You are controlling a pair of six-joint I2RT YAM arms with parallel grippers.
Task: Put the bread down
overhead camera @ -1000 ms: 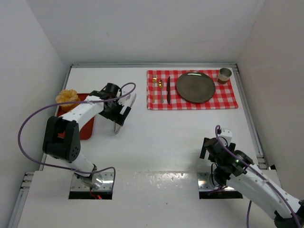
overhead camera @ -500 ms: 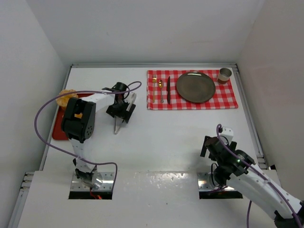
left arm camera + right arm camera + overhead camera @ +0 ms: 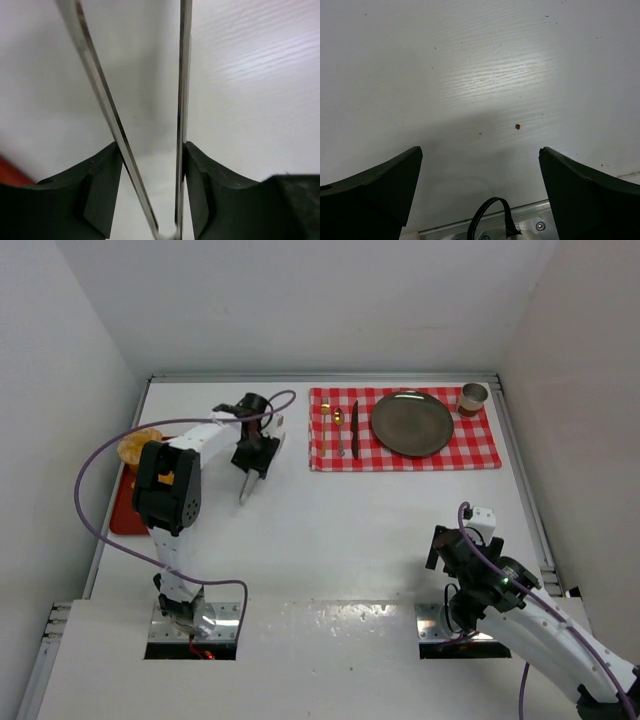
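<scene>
One piece of bread, a golden-brown bun (image 3: 136, 445), sits at the far end of a red tray (image 3: 124, 512) on the table's left, partly behind my left arm. My left gripper (image 3: 253, 458) is to the right of the tray, over bare table. In the left wrist view the left gripper (image 3: 150, 150) has both pads against the two steel arms of a pair of tongs (image 3: 183, 75). The tongs (image 3: 244, 492) point toward the back of the table, tips spread. My right gripper (image 3: 452, 545) stands open over bare table at the near right, and in its wrist view the right gripper (image 3: 480, 150) has nothing between its fingers.
A red-checked cloth (image 3: 480, 452) at the back right carries a dark plate (image 3: 411, 423), a knife (image 3: 354, 428), a fork (image 3: 340, 437) and a cup (image 3: 473, 397). White walls close in the table on three sides. A corner of the red tray (image 3: 9, 172) shows at the left.
My left arm has swung its gripper toward the back of the table. Its jaws have narrowed onto the tongs. The right arm has barely moved.
</scene>
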